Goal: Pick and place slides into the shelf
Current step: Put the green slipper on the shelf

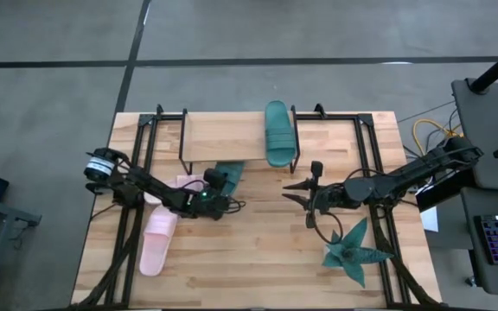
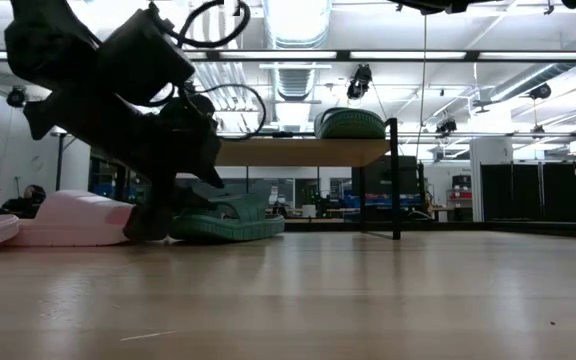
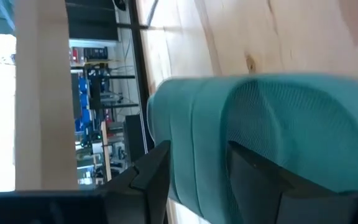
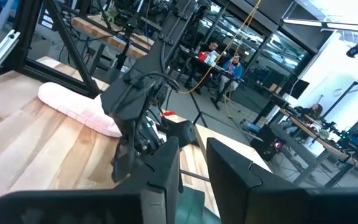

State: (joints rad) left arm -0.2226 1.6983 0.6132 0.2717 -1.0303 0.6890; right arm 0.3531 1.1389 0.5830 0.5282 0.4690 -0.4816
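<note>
The shelf [image 1: 223, 140] stands at the table's far middle, and one teal slide [image 1: 277, 131] lies on the right end of its board. A second teal slide [image 2: 230, 221] sits on the table under the board's near edge, with my left gripper [image 1: 221, 179] part open around it. One pink slide [image 1: 158, 240] lies near the left edge, and another [image 1: 186, 182] lies beside my left arm. My right gripper [image 1: 299, 193] hovers open to the right of the shelf's near edge, holding nothing. My left gripper has the teal slide's ribbed part [image 3: 194, 155] between its two fingers. One finger [image 3: 146, 177] is on the slide's outer side and the other [image 3: 260, 177] lies over its mesh-patterned surface. It comes slanting down from the table's left. The slide's underside [image 2: 233, 236] rests on the table.
A spiky teal plant [image 1: 353, 251] lies near the table's right front, below my right arm. The shelf's black legs [image 2: 396, 180] and black frame rails [image 1: 145, 147] stand along the far and side edges. Bare tabletop [image 1: 258, 259] lies in the near middle.
</note>
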